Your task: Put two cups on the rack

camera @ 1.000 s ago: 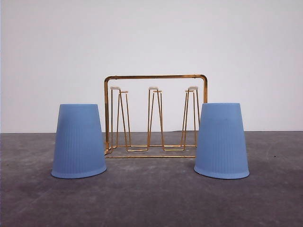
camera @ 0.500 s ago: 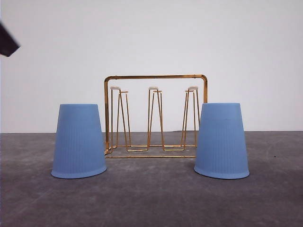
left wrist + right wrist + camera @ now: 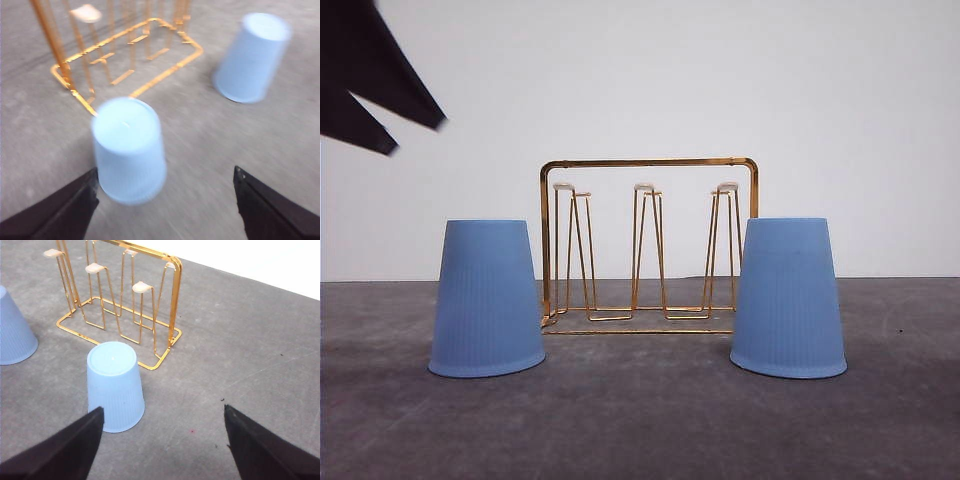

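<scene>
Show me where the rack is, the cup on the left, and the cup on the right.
rack [image 3: 648, 162], front view, top bar of the frame.
left cup [image 3: 486, 300], front view, ribbed side.
right cup [image 3: 788, 300], front view, ribbed side.

two light blue ribbed cups stand upside down on the grey table, mouths down. the left cup [image 3: 486, 299] sits at eight o'clock from the rack [image 3: 648, 245], the right cup [image 3: 788, 298] at four o'clock. the gold wire rack stands upright between and behind them, its white-tipped prongs bare.
</scene>
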`<action>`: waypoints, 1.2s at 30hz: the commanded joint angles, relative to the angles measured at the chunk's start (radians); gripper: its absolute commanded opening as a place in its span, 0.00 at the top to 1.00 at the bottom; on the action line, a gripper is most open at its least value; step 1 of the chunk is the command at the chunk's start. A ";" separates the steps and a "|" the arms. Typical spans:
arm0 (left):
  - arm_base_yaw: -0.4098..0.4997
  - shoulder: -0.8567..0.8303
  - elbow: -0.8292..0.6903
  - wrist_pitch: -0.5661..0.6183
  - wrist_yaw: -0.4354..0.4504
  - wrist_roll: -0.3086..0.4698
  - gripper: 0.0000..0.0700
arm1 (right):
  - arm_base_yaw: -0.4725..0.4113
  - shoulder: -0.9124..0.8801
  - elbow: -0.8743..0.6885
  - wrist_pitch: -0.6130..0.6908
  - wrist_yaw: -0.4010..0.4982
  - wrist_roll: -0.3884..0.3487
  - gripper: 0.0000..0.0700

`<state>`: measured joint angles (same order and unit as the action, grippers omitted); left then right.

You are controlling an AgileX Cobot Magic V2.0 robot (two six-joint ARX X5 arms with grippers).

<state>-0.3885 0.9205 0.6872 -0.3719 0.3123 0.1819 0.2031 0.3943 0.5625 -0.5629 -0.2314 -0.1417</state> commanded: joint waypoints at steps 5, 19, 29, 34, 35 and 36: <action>-0.005 0.189 0.020 0.187 -0.003 -0.011 0.24 | 0.004 0.002 0.011 0.039 0.003 0.011 0.31; -0.006 0.476 0.020 0.373 -0.002 -0.013 0.27 | 0.004 0.002 0.011 0.054 0.004 0.011 0.31; -0.006 0.427 0.030 0.351 0.000 -0.053 0.60 | 0.004 0.002 0.011 0.054 0.004 0.011 0.31; -0.006 0.339 0.086 0.236 -0.002 -0.084 0.60 | 0.004 0.002 0.011 0.054 0.004 0.011 0.31; -0.006 0.325 0.109 0.198 -0.004 -0.091 0.60 | 0.004 0.002 0.011 0.054 0.004 0.011 0.31; -0.006 0.313 0.133 0.162 -0.006 -0.096 0.60 | 0.004 0.002 0.011 0.054 0.004 0.011 0.31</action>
<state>-0.3904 1.2315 0.7905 -0.1998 0.3092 0.1052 0.2031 0.3943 0.5625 -0.5190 -0.2314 -0.1413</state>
